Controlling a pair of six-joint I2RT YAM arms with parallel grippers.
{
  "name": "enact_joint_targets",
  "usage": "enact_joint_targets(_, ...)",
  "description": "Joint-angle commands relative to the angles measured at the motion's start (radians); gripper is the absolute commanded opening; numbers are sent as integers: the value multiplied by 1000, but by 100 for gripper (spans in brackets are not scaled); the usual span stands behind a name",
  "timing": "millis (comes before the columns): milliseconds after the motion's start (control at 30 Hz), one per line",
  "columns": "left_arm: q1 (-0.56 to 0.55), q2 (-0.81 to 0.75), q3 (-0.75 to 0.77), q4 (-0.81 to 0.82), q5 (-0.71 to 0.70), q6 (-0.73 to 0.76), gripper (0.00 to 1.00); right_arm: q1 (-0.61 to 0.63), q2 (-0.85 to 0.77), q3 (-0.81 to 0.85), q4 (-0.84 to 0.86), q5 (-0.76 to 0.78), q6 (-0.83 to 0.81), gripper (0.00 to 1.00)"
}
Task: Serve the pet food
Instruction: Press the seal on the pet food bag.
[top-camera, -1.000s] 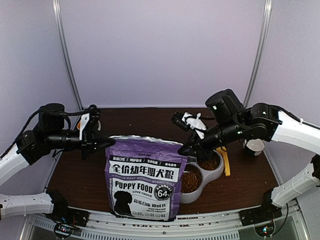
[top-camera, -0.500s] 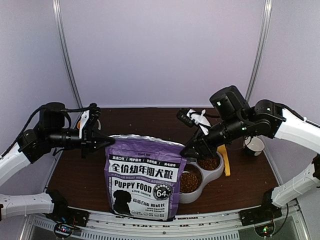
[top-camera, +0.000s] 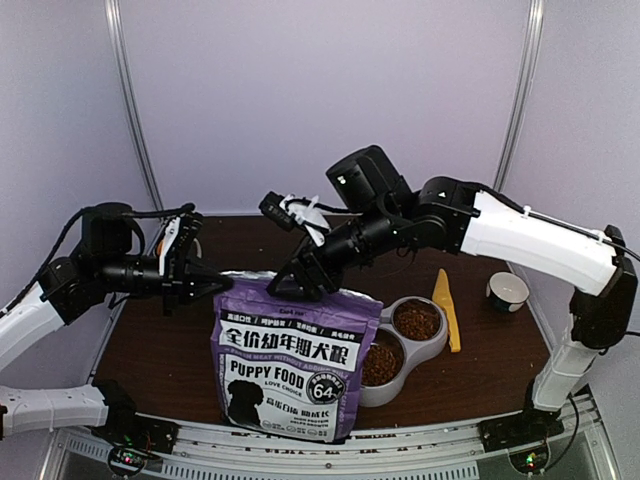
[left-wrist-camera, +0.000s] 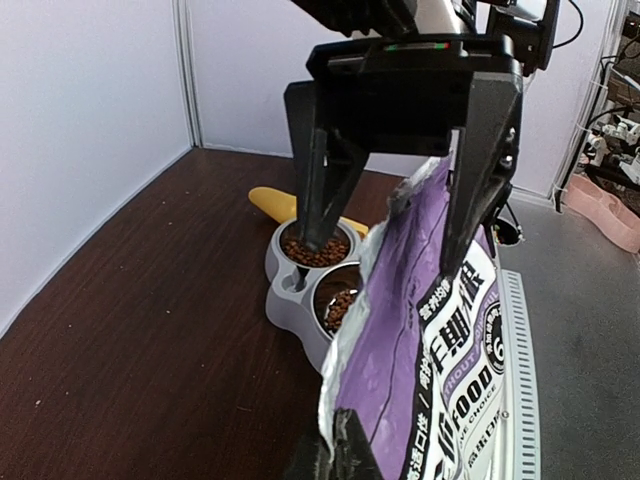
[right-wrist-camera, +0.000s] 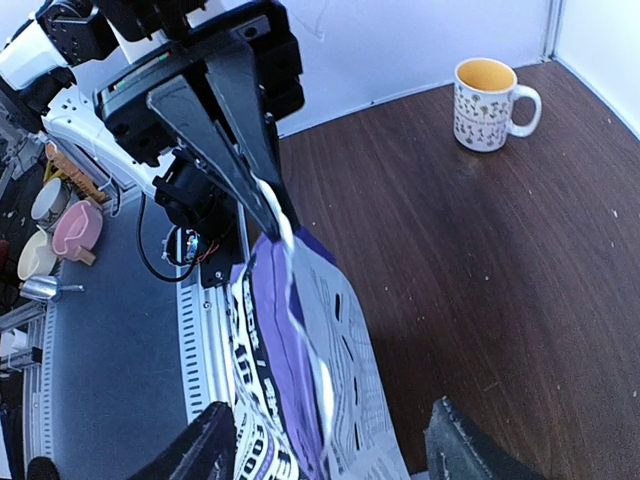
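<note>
My right end effector (top-camera: 300, 287): apart, moved left along bag's top edge. Left end effector (top-camera: 215, 285): clamps bag. Bowl: pet food (top-camera: 417, 321).

Puppy food bag (top-camera: 290, 350): purple and white, upright on the desk (top-camera: 160, 350) — top edge between the fingers of the right tool (top-camera: 292, 288), top left corner at the tip of the left tool (top-camera: 215, 285).
Double bowl (top-camera: 436, 349): grey, lower than the right tool and to its right, just beside the bag.
Scoop (top-camera: 447, 310): yellow, flat on the desk — just right of the bowl.
White mug (top-camera: 508, 292): well to the right of the right tool.
Patterned mug (right-wrist-camera: 488, 92): yellow inside, beyond the left tool, near the wall.
</note>
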Motion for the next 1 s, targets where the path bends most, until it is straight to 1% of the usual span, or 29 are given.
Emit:
enact_joint_targets(0,6,-1,38,142,43,-26,0,30,80,123,24,-38,-14,61)
enact_joint_targets(33,6,0,40,143,43,-27,0,36,95,142,25,-39,-13,59)
enact_joint_targets(167,5,1,40,144,44,-27,0,51,153,199,22,-40,-11,42)
enact_joint_targets(233,6,0,40,145,45,-27,0,54,174,216,21,-39,-13,37)
enact_joint_targets(367,5,3,40,144,49,-29,0,55,200,235,17,-35,-21,22)
enact_joint_targets(500,6,2,40,146,50,-28,0,55,213,239,7,-25,-27,13)
enact_joint_targets(600,6,3,40,146,49,-28,0,56,220,240,3,-14,-32,8)
enact_joint_targets(700,5,0,40,146,48,-28,0,56,225,241,1,-7,-37,7)
enact_joint_targets(767,5,-1,39,146,46,-28,0,57,225,240,6,-5,-37,0)
enact_joint_targets(967,5,-7,38,146,39,-28,0,58,209,219,57,-14,-34,0)
